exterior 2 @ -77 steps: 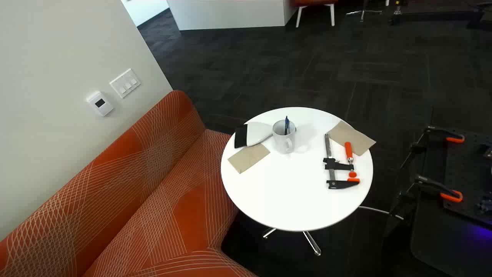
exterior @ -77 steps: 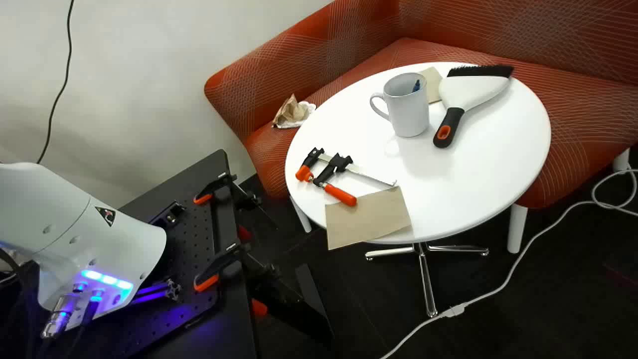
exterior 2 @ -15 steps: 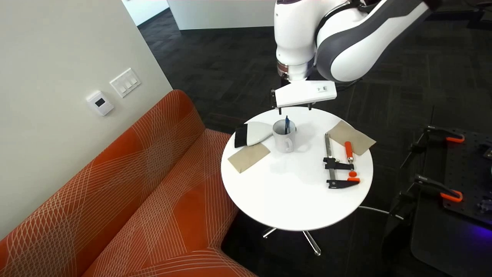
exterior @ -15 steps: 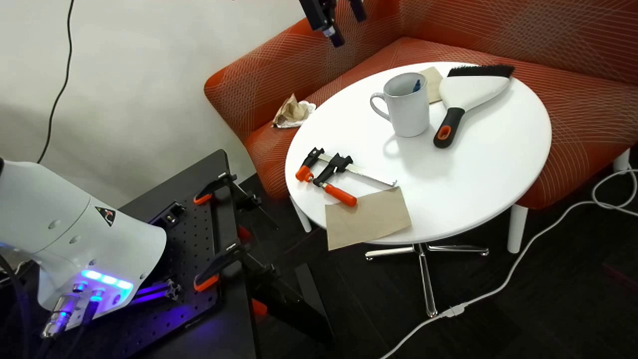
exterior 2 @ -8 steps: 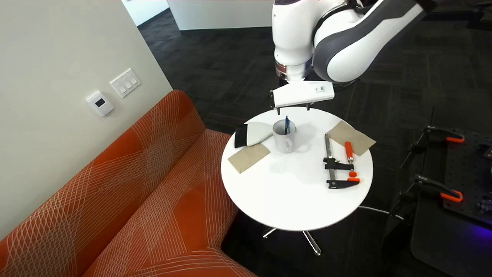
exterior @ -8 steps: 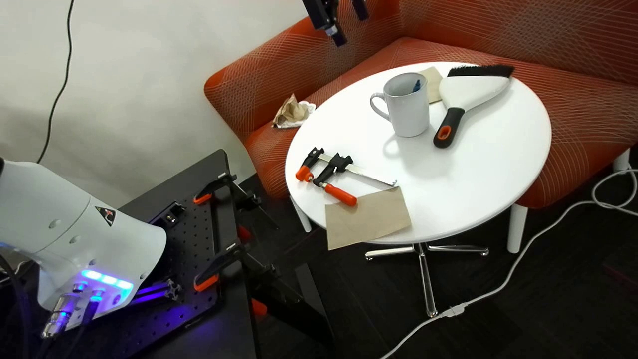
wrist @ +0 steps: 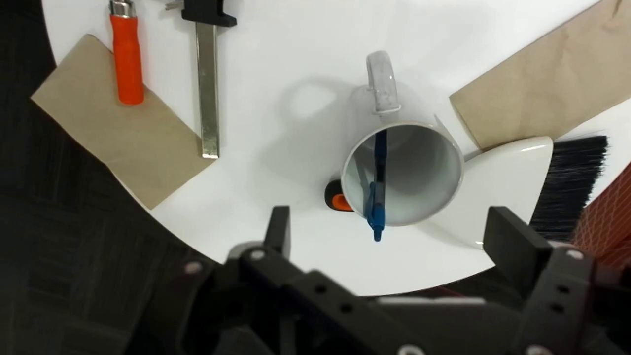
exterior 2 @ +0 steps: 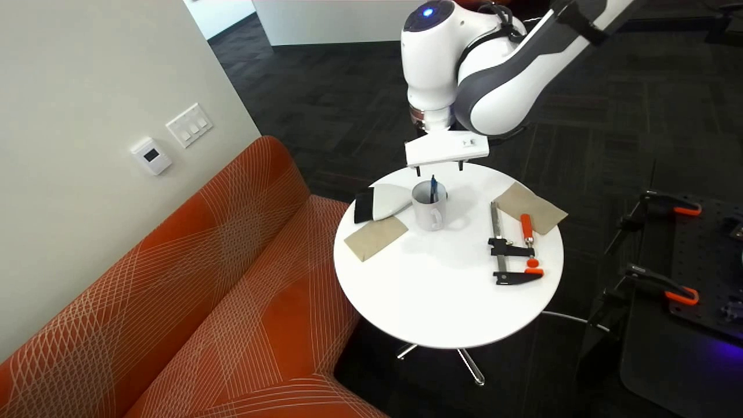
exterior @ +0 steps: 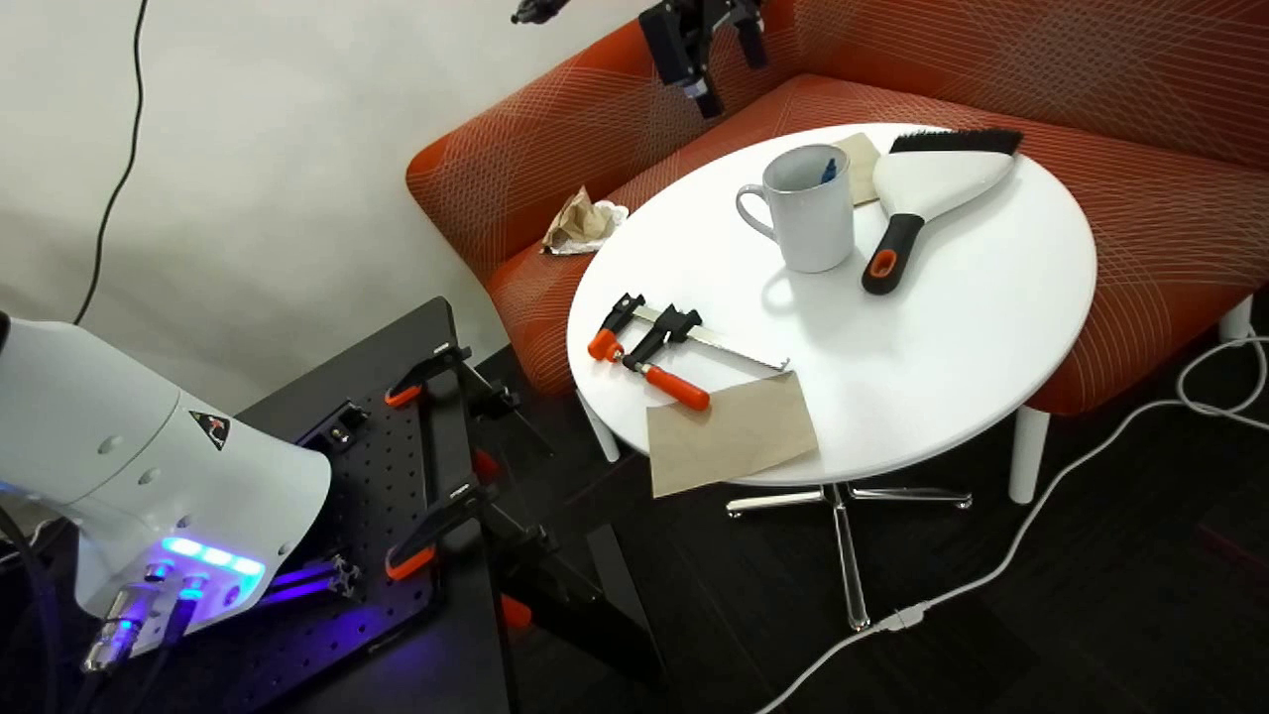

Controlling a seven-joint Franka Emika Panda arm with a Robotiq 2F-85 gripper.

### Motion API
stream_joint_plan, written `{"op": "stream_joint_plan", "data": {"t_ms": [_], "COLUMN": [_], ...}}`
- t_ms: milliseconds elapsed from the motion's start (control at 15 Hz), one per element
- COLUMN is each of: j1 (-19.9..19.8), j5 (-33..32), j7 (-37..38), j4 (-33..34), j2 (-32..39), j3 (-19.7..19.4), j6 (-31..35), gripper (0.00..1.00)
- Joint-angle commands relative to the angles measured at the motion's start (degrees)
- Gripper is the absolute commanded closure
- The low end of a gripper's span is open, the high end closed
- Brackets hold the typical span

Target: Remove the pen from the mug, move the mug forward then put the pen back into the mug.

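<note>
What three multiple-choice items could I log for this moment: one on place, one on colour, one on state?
1. Where is the pen relative to the mug? A) beneath it B) inside it C) beside it
2. What colour are the brush bristles? A) red B) white C) black
3. How does the gripper stand? A) open B) shut on the pen C) shut on the mug

1 B: the wrist view shows it slanting inside, one end past the rim.
2 C: the wrist view shows them black.
3 A: its jaws stand wide apart, holding nothing.
</note>
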Motion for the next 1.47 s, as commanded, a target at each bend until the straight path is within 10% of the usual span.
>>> {"op": "stream_joint_plan", "data": {"t_ms": [0,267,467,867,1400], "j1": [1.45,2.00,2.26,3.21,3.42], "j5": [2.19,3.97,5.35,6.41,7.93], "j7": [0.18,0.35,-0.12,0.00,0.14], "j4": [4.79,8.48,10.28,12.71,14.66], "j2": [4.61,9.12,11.45,14.27,16.49], "j3": [-1.74,-2.94,-3.41,-4.25,-5.19], "j6": [-0.27,0.34,0.29,0.05,-0.02], "gripper": [0.00,0.00,0.31,0.55,0.49]}}
